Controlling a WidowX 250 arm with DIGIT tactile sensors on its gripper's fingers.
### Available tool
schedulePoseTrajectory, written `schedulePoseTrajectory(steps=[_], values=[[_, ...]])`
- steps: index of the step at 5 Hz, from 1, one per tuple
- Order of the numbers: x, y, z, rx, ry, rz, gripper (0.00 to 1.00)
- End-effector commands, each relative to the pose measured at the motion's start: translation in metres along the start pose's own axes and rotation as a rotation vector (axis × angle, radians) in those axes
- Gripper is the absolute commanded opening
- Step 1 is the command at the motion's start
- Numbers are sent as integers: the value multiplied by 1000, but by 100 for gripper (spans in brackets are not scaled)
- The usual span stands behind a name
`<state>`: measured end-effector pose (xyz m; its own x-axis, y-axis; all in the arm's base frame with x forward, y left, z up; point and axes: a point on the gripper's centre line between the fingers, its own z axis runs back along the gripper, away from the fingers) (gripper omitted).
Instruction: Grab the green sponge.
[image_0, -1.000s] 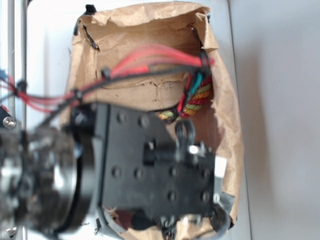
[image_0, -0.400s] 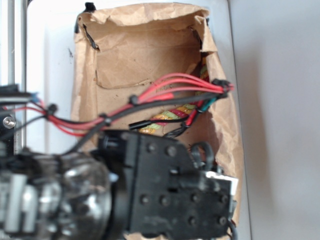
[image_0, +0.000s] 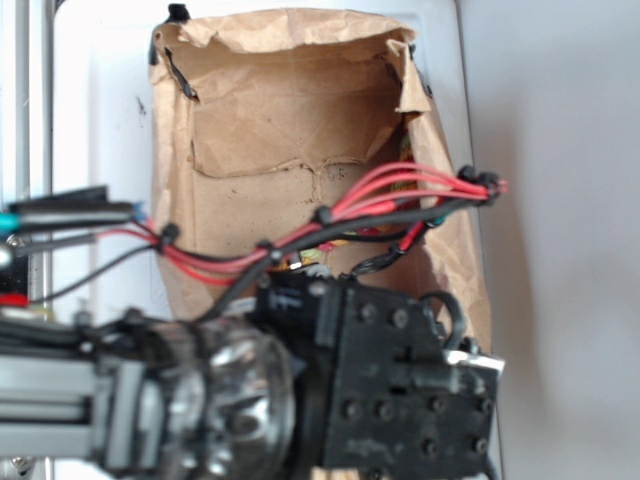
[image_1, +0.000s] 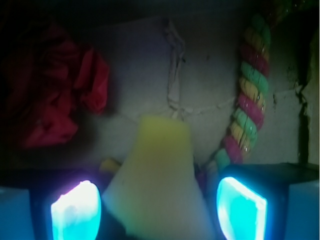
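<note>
Exterior view: the robot arm fills the lower half, blurred and cut off by the left and bottom edges, and hides the near part of the paper-lined box; the gripper itself is out of sight beneath the black mount. A bundle of red and black cables crosses the box and covers most of the rope, of which only a few coloured flecks show at the right wall and beneath the cables near the middle of the box. The sponge cannot be seen in this view. Wrist view: dim and tinted, with the upper corners nearly black. The sponge (only its yellow foam shows, the green face not visible) stands between the two glowing fingers, its lower end cut off by the bottom edge. The gripper has its jaws spread wide, with dark gaps either side of the foam as far as can be judged; whether either pad touches it cannot be told. The rope, twisted red, yellow and green, runs down the right side and goes on past the right finger behind the sponge. The red cloth lies crumpled at upper left, apart from the sponge. No writing or labels are legible. Bare wrinkled paper floor lies open between cloth and rope, beyond the sponge.
</note>
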<state>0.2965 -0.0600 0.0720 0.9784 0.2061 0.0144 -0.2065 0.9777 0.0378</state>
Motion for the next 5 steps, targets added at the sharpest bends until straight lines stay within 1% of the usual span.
schedulePoseTrajectory(steps=[1, 2, 3, 4, 5], values=[[11, -17, -9, 34, -38, -39, 100], [7, -17, -9, 19, -32, -38, 82], [4, -12, -11, 18, -24, -12, 0], [1, -6, -10, 27, -24, 5, 0], [0, -2, -8, 22, -22, 20, 0]])
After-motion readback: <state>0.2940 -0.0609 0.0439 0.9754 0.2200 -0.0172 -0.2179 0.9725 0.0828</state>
